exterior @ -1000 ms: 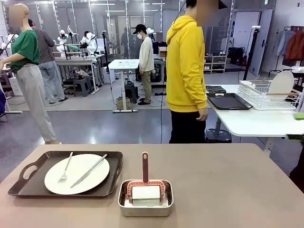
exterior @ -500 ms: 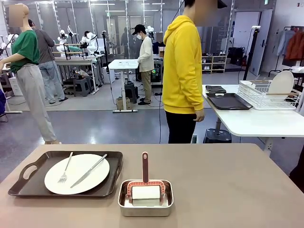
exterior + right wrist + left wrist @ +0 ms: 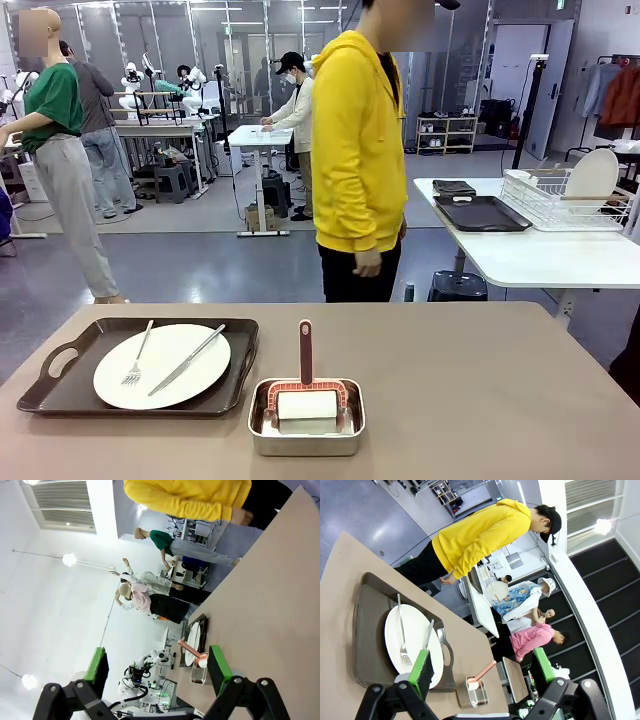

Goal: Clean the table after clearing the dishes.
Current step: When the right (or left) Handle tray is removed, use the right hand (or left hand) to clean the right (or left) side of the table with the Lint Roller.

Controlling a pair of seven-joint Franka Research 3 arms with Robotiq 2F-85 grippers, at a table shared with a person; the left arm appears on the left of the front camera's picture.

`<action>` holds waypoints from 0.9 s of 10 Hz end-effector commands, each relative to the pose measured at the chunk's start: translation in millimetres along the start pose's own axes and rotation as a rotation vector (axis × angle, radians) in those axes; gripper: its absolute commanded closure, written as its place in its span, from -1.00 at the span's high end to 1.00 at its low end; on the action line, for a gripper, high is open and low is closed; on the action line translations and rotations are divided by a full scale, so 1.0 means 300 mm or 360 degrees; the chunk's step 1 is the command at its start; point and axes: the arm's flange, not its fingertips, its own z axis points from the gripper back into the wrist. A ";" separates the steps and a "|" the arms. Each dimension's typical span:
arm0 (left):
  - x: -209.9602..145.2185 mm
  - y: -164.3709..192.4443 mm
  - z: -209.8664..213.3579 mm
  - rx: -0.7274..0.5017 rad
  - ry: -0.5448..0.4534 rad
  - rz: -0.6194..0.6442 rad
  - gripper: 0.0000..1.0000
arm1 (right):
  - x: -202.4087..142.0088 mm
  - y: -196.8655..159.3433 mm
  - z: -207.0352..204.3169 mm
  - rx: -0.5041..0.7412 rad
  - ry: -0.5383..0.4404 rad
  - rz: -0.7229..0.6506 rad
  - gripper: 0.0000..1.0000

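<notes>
The beige-brown table (image 3: 480, 400) carries a dark brown handled tray (image 3: 60, 395) at its left. On the tray lies a round white plate (image 3: 162, 365) with a silver fork (image 3: 137, 360) and knife (image 3: 187, 360) on it. The left wrist view shows this plate (image 3: 412, 642) and tray (image 3: 367, 630) beyond one finger of my left gripper (image 3: 482, 672), which is open and holds nothing. My right gripper (image 3: 157, 670) is open and empty too, high over the table (image 3: 270, 605), with the plate (image 3: 192, 640) far off.
A small steel pan (image 3: 306, 418) holding a white roller with a pink-red handle sits at the near middle. A person in a yellow hoodie (image 3: 357, 150) stands at the far edge. Behind to the right, a white table (image 3: 540, 255) bears a wire rack (image 3: 565, 200) and a dark tray (image 3: 482, 213).
The person in the yellow hoodie has stepped leftward along the far edge. Nothing on the table has moved.
</notes>
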 end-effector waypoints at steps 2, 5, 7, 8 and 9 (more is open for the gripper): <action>0.002 -0.008 0.008 -0.0030 -0.0017 -0.0009 1.00 | -0.009 0.007 -0.004 0.0007 0.0020 0.0005 1.00; 0.002 -0.008 0.008 -0.0030 -0.0017 -0.0009 1.00 | -0.009 0.007 -0.004 0.0007 0.0020 0.0005 1.00; 0.002 -0.008 0.008 -0.0030 -0.0017 -0.0009 1.00 | -0.009 0.007 -0.004 0.0007 0.0020 0.0005 1.00; 0.002 -0.008 0.008 -0.0030 -0.0017 -0.0009 1.00 | -0.009 0.007 -0.004 0.0007 0.0020 0.0005 1.00; 0.002 -0.008 0.008 -0.0030 -0.0017 -0.0009 1.00 | -0.009 0.007 -0.004 0.0007 0.0020 0.0005 1.00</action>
